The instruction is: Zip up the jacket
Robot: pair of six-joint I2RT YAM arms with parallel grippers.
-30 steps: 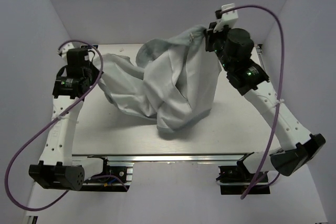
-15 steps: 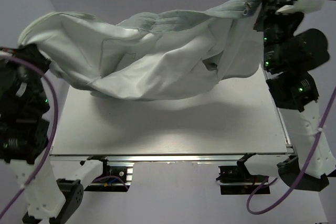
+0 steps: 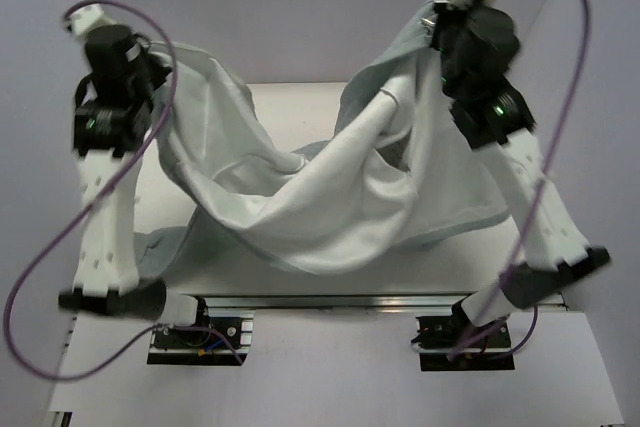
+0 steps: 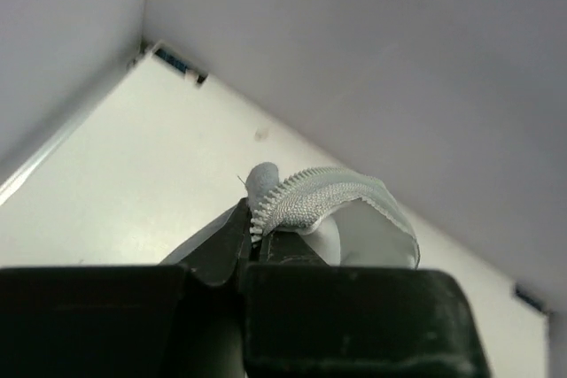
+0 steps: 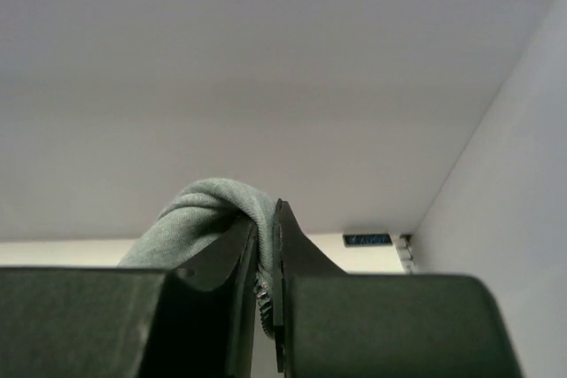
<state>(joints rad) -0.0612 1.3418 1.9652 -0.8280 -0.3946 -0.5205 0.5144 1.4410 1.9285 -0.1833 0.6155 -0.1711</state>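
Below, the pale tabletop (image 3: 295,117). Slung over it between both raised arms, the jacket (image 3: 330,207), sagging in the middle, paler lining upward, low folds at the near edge. Pinched tight in the left pincer (image 4: 252,235): a strip of zipper teeth (image 4: 306,194). Pinched tight in the right pincer (image 5: 266,250): a bunched grey fold

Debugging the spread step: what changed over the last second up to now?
The jacket went from hanging bunched between the grippers to stretched wide in the air; now it sags, its low fold near the table's front edge. The left gripper and right gripper rose, spread apart, then drew inward. Unchanged: both shut on jacket edges.
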